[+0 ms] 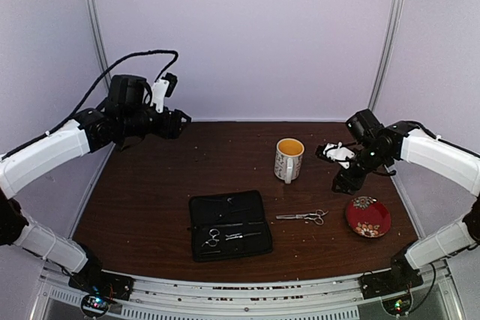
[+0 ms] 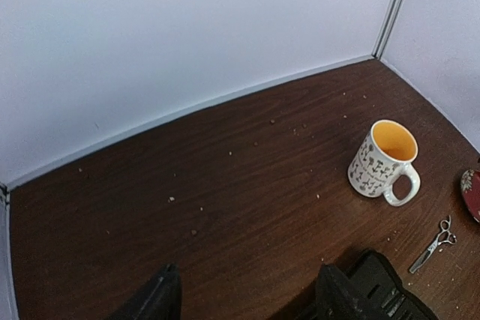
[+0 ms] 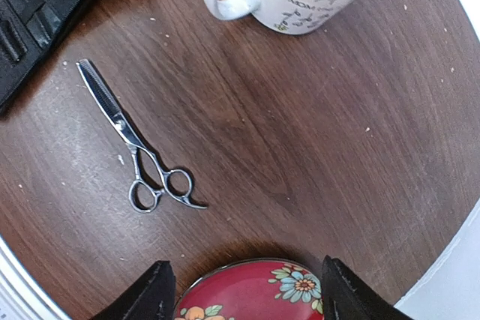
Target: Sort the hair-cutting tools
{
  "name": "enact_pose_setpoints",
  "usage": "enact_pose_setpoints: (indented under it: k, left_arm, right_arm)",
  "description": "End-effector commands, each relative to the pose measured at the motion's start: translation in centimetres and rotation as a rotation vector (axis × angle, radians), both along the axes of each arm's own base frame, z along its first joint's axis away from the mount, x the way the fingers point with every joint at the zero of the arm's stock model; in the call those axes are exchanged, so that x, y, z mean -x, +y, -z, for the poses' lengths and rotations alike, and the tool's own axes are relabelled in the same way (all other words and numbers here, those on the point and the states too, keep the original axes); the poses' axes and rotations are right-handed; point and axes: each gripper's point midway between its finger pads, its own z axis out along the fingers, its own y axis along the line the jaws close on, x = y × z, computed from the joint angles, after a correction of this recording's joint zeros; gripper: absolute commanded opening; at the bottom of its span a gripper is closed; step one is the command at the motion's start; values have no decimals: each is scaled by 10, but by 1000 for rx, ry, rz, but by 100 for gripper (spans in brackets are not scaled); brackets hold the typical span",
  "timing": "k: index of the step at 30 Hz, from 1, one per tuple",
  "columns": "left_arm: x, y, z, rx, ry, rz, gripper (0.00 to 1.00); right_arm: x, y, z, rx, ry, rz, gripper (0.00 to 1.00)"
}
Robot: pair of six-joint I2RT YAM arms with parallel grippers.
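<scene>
A: Scissors no. 1 (image 1: 301, 216)?
B: On table (image 1: 150, 207), just right of black case (image 1: 229, 207).
A: Scissors no. 2 (image 1: 211, 237)?
B: Inside the case.
A: Grippers?
B: Left gripper (image 2: 244, 297) and right gripper (image 3: 247, 279) both open, empty, well apart from case.

My white-and-black arms (image 1: 45, 157)
White shells (image 1: 442, 157), black joints (image 1: 139, 114), one looping black cable (image 1: 142, 55); left gripper (image 2: 244, 297) and right gripper (image 3: 244, 294) black-fingered.

Soft, even light fills the place, and the pale walls (image 2: 187, 35) look a little purple. The mug (image 2: 379, 159) drops only a faint shadow on the tabletop (image 2: 225, 185). The tabletop's back edge looks straight. The scissors (image 3: 120, 121) look sharp up close.
</scene>
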Motion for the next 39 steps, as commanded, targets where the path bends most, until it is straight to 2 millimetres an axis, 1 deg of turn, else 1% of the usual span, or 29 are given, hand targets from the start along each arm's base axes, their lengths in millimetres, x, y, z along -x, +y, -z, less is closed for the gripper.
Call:
enact_pose_setpoints:
  k: [1,3,5,8,11,15,22,26,31,34,39]
  left_arm:
    - [22,18,21,68,69,-73,61]
    - [33,21,23,102,67,-66,58]
    - [39,24,27,108,66,-66,57]
    - [44,27,34,84,100,-67,57]
    - [49,22,41,65,159,-37,56]
    - [54,19,52,33,216,-12,54]
    - [57,21,64,-15,243,-4,54]
    - [56,19,68,-24,257,3,54]
    - [56,15,75,-25,282,19,54]
    - [57,13,80,-26,296,29,54]
    - [60,13,82,-22,299,37,54]
  right_arm:
    - [11,27,-11,-93,-9,-139,65]
    - [18,36,2,-37,25,-197,57]
    - [24,44,22,38,48,-244,52]
    - [31,64,49,103,66,-306,50]
    - [35,79,67,153,93,-342,46]
    - [34,86,86,184,118,-357,45]
    - [31,83,109,251,161,-363,43]
    - [32,84,116,265,188,-365,40]
    - [33,84,120,275,214,-366,34]
    - [36,80,126,294,243,-367,30]
    - [37,73,135,335,256,-359,24]
